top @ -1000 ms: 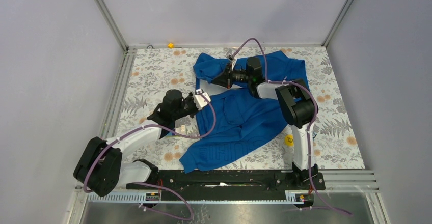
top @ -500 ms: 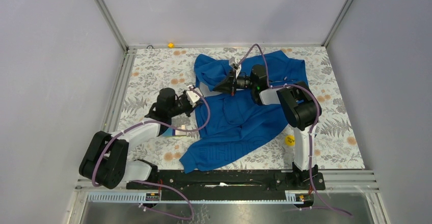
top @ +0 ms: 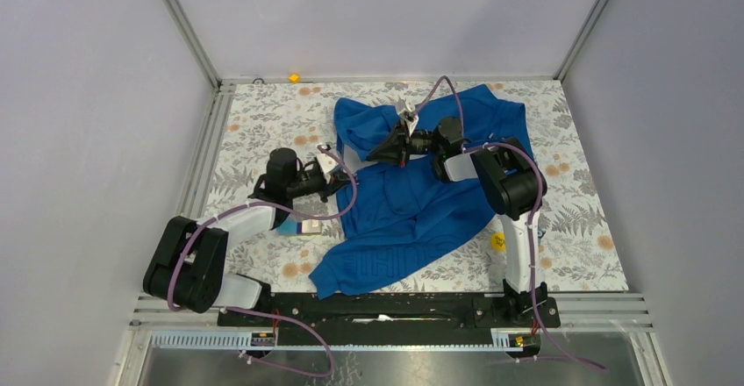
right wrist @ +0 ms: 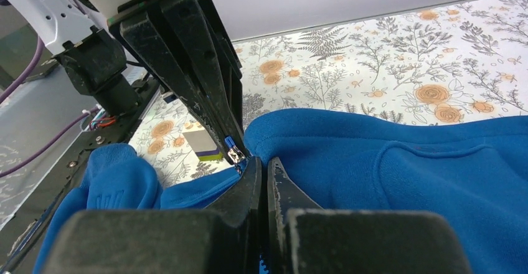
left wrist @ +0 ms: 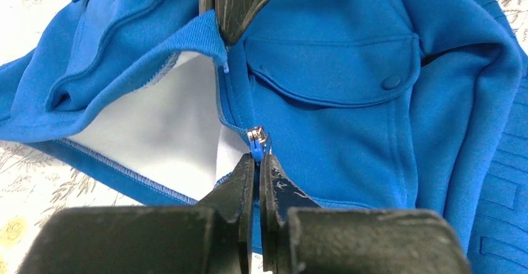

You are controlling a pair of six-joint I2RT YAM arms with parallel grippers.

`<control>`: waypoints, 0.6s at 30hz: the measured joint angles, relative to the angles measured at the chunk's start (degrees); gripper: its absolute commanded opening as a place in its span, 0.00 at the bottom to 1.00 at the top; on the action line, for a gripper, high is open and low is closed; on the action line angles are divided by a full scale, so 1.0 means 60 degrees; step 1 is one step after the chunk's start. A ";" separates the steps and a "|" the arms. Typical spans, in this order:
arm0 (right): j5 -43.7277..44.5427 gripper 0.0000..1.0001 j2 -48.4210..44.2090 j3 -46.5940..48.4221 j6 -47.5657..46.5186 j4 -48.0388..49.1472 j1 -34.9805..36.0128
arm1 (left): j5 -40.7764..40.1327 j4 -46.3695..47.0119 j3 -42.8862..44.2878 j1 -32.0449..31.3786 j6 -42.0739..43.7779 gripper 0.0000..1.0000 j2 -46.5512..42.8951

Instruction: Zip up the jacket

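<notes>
Our left gripper [left wrist: 256, 162] is clamped on the zipper pull [left wrist: 257, 138] at its fingertips. Straight ahead of those fingers, our right gripper [right wrist: 261, 167] pinches the ribbed edge of the jacket [left wrist: 348, 93], which spreads out beyond both across the floral table [top: 263, 123].

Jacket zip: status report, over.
Left gripper shut on zipper pull. Right gripper shut on jacket front edge. Front open above pull. Nothing across the track.

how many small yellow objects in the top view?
2. One small yellow piece sits at the far edge of the table; one round yellow disc lies just right of the large royal-blue fabric jacket, beside the right arm. Others may hide under the jacket.
</notes>
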 measured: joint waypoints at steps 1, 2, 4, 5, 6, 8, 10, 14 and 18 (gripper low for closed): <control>-0.0055 0.00 0.0000 -0.0007 -0.0007 0.0029 0.0000 | 0.0124 0.0062 0.0000 0.0022 -0.0033 0.00 0.0004; -0.0117 0.00 0.0000 -0.0015 -0.0022 0.0058 0.0004 | 0.0233 0.0106 0.0007 0.0040 -0.0062 0.00 0.0015; -0.0229 0.00 0.0011 -0.0018 -0.0022 0.0095 0.0015 | 0.0561 0.0197 0.0062 0.0135 -0.0186 0.00 0.0073; -0.0277 0.00 0.0029 -0.0018 -0.0022 0.0127 0.0025 | 0.0659 0.0262 0.0076 0.0171 -0.0219 0.00 0.0106; -0.0321 0.00 0.0047 -0.0018 -0.0022 0.0149 0.0033 | 0.0809 0.0313 0.0102 0.0208 -0.0288 0.00 0.0160; -0.0415 0.00 0.0091 -0.0018 -0.0022 0.0168 0.0062 | 0.1031 0.0379 0.0149 0.0262 -0.0372 0.00 0.0277; -0.0481 0.00 0.0098 -0.0022 -0.0025 0.0175 0.0084 | 0.1220 0.0401 0.0175 0.0302 -0.0441 0.00 0.0375; -0.0550 0.00 0.0098 -0.0058 -0.0040 0.0204 0.0102 | 0.1708 0.0586 0.0197 0.0477 -0.0688 0.00 0.0594; -0.0652 0.00 0.0102 -0.0073 -0.0036 0.0208 0.0120 | 0.2098 0.0758 0.0324 0.0597 -0.0936 0.00 0.0852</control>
